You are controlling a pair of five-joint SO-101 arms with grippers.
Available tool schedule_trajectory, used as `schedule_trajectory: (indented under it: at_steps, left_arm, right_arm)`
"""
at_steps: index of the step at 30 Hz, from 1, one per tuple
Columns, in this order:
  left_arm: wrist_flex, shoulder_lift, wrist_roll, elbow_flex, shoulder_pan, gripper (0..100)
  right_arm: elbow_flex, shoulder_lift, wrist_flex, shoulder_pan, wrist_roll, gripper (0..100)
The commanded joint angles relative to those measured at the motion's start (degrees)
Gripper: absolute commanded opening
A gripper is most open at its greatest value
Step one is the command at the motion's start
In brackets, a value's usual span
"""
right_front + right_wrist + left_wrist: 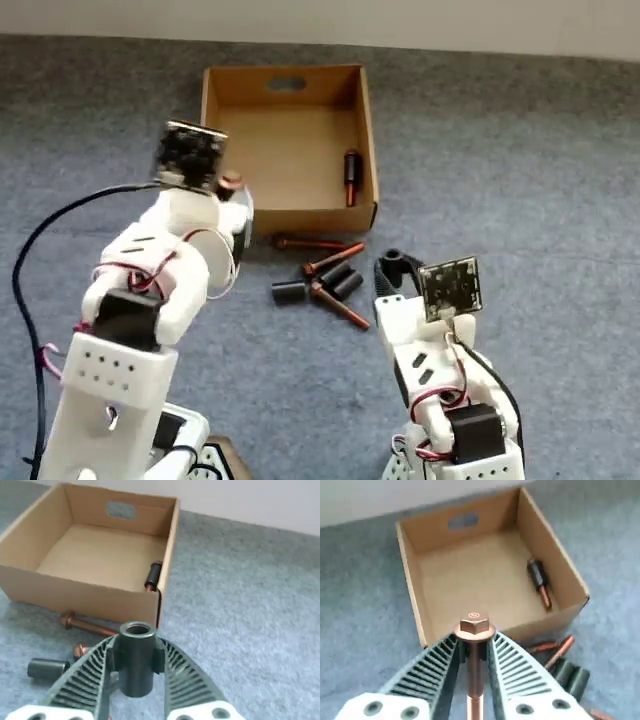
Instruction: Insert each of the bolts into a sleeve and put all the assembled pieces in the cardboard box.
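Bolt [474, 625] pinched head-up in left gripper [474, 640] at near wall of cardboard box [470, 545]; sleeve [136, 670] pinched upright in right gripper [136, 645]; assembled piece [540, 582] inside.

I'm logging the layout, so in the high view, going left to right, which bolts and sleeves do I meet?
Held bolt → loose bolts and sleeves → boxed piece → held sleeve.
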State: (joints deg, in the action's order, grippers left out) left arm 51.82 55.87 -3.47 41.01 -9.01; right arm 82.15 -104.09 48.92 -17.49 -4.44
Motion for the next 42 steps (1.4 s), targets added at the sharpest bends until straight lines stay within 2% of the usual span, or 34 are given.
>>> schedule_trajectory:
  at_steps: [1,7,14,18,23,29,36,42]
  left_arm:
    - [-9.0,4.4,-8.7,-0.3,-0.8,1]
    - [-19.1,5.8,-11.2,-0.3,-4.3,1]
    - [-27.0,5.8,-11.1,-0.3,-17.3,1]
    - [-30.9,5.8,-10.9,-0.3,-21.5,1]
    - [-33.1,5.0,-10.8,-0.2,-23.7,1]
    - [-38.2,-4.1,-10.8,-0.4,-24.9,1]
    - [-38.1,-6.5,-10.8,-0.3,-24.9,1]
    - [-38.3,-6.6,-10.9,1.3,-25.4,1]
  right_arm:
    - [-1.5,-0.3,-7.8,-2.2,0.4,0.6]
    - [-1.5,1.3,-21.6,-2.2,0.4,0.6]
    - [-0.7,2.5,-22.5,-3.3,0.8,0.6]
    - [0.3,2.5,-22.5,-3.3,0.8,0.6]
    - [2.9,2.5,-22.5,-3.3,0.9,0.6]
    - [3.0,2.5,-22.5,-3.3,0.9,0.6]
    - [3.4,2.4,-22.5,-3.3,0.9,0.6]
    - [3.0,2.4,-22.5,-3.3,6.4,0.6]
